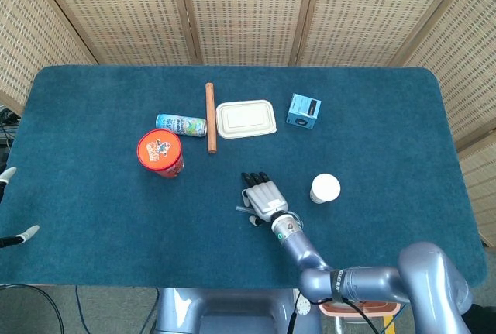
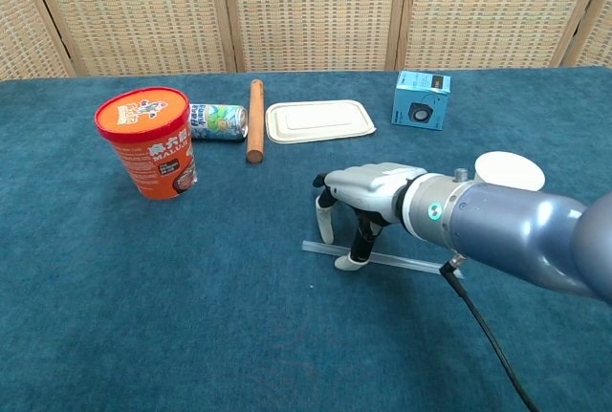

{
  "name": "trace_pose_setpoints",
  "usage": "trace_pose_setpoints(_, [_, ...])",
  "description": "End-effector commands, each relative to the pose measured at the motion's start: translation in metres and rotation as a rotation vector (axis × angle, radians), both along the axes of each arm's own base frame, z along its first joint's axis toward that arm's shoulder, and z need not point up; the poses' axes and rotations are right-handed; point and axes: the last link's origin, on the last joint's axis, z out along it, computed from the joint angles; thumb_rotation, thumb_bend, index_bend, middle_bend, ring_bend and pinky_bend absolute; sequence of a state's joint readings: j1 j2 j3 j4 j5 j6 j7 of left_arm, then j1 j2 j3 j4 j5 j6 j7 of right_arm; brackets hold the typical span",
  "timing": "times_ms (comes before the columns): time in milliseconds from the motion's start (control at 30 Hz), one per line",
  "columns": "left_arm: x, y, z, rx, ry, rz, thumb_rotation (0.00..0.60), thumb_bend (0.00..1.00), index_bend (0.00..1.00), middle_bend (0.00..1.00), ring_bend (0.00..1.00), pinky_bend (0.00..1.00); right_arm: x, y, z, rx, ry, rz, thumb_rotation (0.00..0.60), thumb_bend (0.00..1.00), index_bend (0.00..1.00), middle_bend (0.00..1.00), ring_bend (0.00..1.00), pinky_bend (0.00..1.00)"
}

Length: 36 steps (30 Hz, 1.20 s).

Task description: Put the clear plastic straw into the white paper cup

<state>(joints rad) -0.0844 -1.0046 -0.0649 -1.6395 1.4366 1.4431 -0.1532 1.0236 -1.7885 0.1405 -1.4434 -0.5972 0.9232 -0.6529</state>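
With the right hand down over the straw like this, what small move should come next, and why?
Probably close the fingers on the clear plastic straw and pinch it. The right hand stands over it with fingertips at the straw, which lies flat on the table, not lifted. The white paper cup stands upright to the hand's right, so a lift and carry can follow only after a firm hold.

Readable only on the red instant-noodle tub [image 2: 147, 143]: large white Chinese characters on its side, with what looks like "MALUJI" beneath. Print on the lying drink can [image 2: 218, 121] and the blue box [image 2: 422, 99] too small to read.
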Motion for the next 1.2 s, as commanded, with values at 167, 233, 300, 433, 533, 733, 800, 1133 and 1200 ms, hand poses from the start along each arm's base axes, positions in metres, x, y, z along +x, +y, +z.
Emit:
trace_pose_setpoints(167, [0.000,0.000,0.000,0.000,-0.002,0.001,0.600,0.12,0.00,0.00,0.00,0.00,-0.002,0.001,-0.003,0.007,0.008,-0.004,0.600,0.38,0.52,0.00,0.00,0.00])
trace_pose_setpoints(233, [0.000,0.000,0.000,0.000,-0.003,0.001,0.600,0.12,0.00,0.00,0.00,0.00,-0.003,0.002,-0.004,0.009,0.012,-0.001,0.600,0.39,0.53,0.00,0.00,0.00])
trace_pose_setpoints(300, [0.000,0.000,0.001,0.001,-0.004,0.000,0.600,0.12,0.00,0.00,0.00,0.00,-0.003,0.002,-0.005,0.011,0.017,0.004,0.600,0.39,0.56,0.00,0.00,0.00])
trace_pose_setpoints(433, [0.000,0.000,0.001,0.002,-0.006,0.000,0.600,0.12,0.00,0.00,0.00,0.00,-0.002,0.005,-0.006,0.018,0.011,0.009,0.600,0.40,0.61,0.00,0.00,0.00])
trace_pose_setpoints(533, [0.000,0.000,0.002,0.002,-0.007,0.000,0.600,0.12,0.00,0.00,0.00,0.00,-0.002,0.007,-0.006,0.022,0.012,0.021,0.600,0.41,0.63,0.00,0.00,0.00])
trace_pose_setpoints(733, [0.000,0.000,0.001,0.001,-0.006,-0.001,0.600,0.12,0.00,0.00,0.00,0.00,-0.002,0.013,-0.007,0.038,0.009,0.045,0.600,0.45,0.64,0.00,0.00,0.00])
trace_pose_setpoints(800, [0.000,0.000,0.001,0.000,-0.007,-0.001,0.600,0.12,0.00,0.00,0.00,0.00,-0.002,0.015,-0.006,0.044,0.005,0.057,0.600,0.46,0.64,0.00,0.00,0.00])
trace_pose_setpoints(1133, [0.001,0.001,-0.001,-0.007,-0.002,-0.004,0.600,0.12,0.00,0.00,0.00,0.00,0.005,0.021,0.009,0.051,-0.077,0.077,0.600,0.46,0.65,0.00,0.00,0.00])
trace_pose_setpoints(1200, [0.001,0.000,-0.001,-0.006,-0.002,-0.005,0.600,0.12,0.00,0.00,0.00,0.00,0.010,0.022,0.017,0.057,-0.130,0.073,0.600,0.46,0.66,0.00,0.00,0.00])
